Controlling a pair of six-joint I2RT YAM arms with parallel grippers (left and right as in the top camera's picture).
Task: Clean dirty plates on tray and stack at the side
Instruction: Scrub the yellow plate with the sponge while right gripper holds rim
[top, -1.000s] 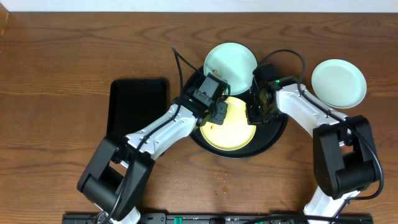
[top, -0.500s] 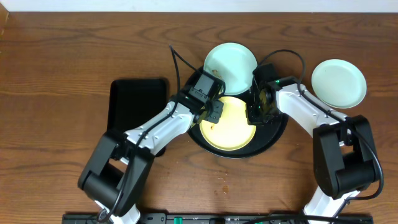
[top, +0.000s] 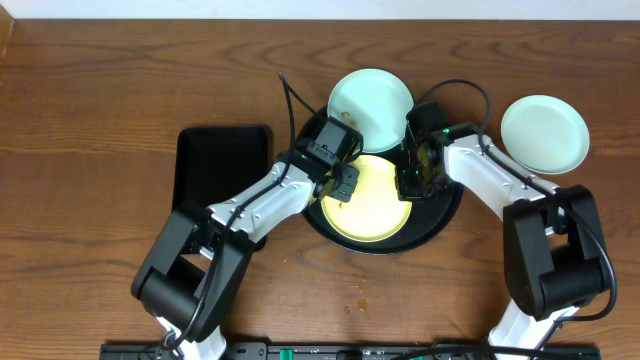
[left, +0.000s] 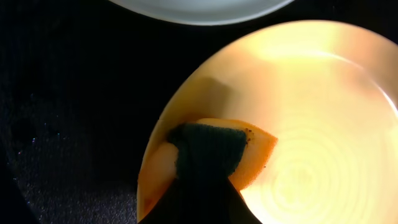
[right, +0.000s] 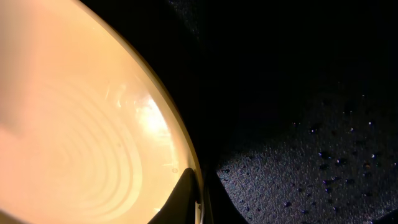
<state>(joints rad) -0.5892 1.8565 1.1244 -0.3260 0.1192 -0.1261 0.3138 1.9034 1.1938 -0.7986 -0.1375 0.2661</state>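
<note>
My left gripper (top: 343, 182) has moved slightly down and left over the last second, at the left edge of the yellow plate (top: 375, 205). My left elbow has moved slightly in. I read that as 1 short scrubbing stroke at the rim, so cleaning of this plate is under way, not finished. A small dark speck shows just below the gripper in the overhead view, but I cannot tell whether it is dirt.

In the left wrist view the jaws are closed on an orange sponge (left: 221, 152), dark scouring side up, pressed flat on the plate's left edge. The left arm reaches in diagonally from the near left, with its wrist low over the round black tray (top: 440, 215).

My right gripper (top: 412, 180) has not moved. Its arm bends in from the right, and in its wrist view 1 fingertip (right: 186, 196) sits on the plate's right rim. I judge it is clamped there to steady the plate.

Farther back, 1 aqua plate (top: 370, 100) lies on the tray's far rim, just beyond the yellow one. The other aqua plate (top: 544, 133) is already out on the wooden table (top: 100, 90), to the right of the tray. So 1 of 3 is set aside.
</note>
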